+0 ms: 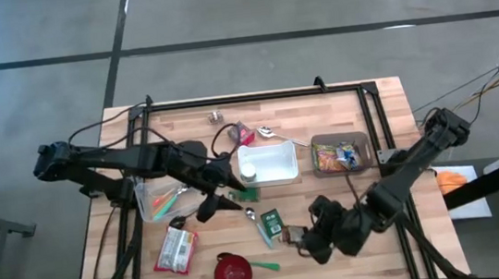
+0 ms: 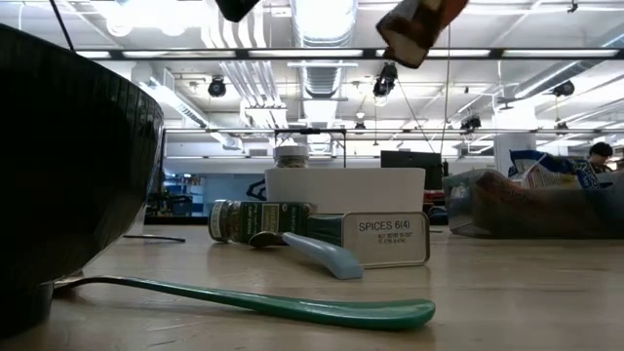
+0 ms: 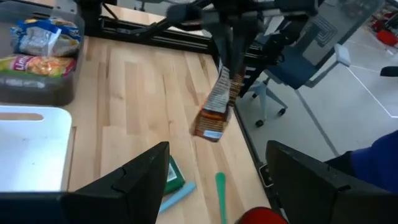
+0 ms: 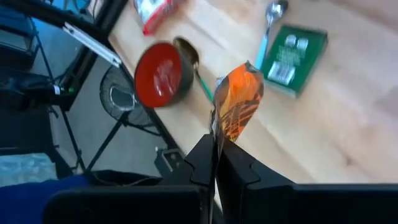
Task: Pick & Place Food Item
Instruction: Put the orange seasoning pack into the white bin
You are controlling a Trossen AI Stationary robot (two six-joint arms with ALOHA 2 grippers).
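Currently:
right gripper (image 4: 216, 163): jaws clamped on snack packet (image 4: 236, 106), held above table (image 1: 368, 118) near red bowl (image 1: 232, 273).
left gripper (image 1: 221, 195): jaws spread, nothing held, beside white tray (image 1: 276, 166).

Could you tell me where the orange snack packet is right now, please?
The orange snack packet hangs pinched in the right gripper, lifted off the table near its front edge, right of the green spice box and the red bowl in the high view.
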